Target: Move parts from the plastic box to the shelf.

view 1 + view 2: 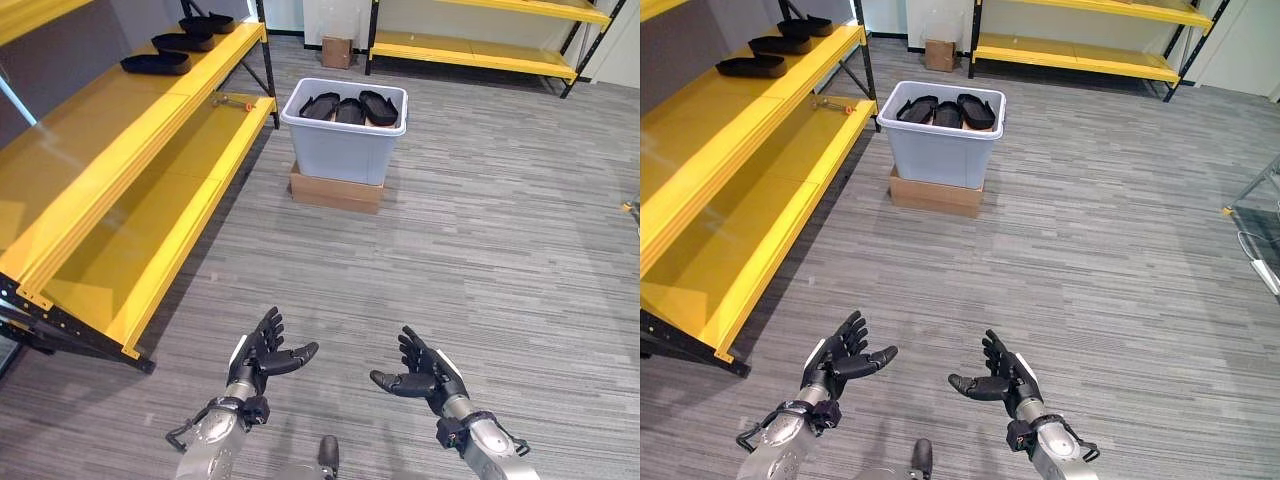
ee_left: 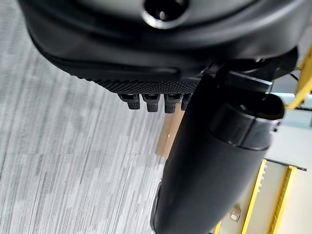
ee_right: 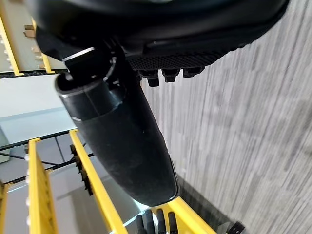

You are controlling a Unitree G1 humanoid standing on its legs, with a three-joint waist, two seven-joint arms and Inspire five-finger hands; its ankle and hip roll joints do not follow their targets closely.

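Open floor [image 1: 480,250] separates both robot hands from the plastic box [image 1: 344,145], which holds black parts [image 1: 349,108] beside the yellow shelf [image 1: 150,170]. Left robot hand [image 1: 262,355] and right robot hand [image 1: 422,375]: fingers spread, empty.

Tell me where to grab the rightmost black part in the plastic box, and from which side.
Judging from here: take the rightmost part across its narrow width near the middle, from above. It lies in the plastic box beside two others, walls blocking side approach. Both hands are open.
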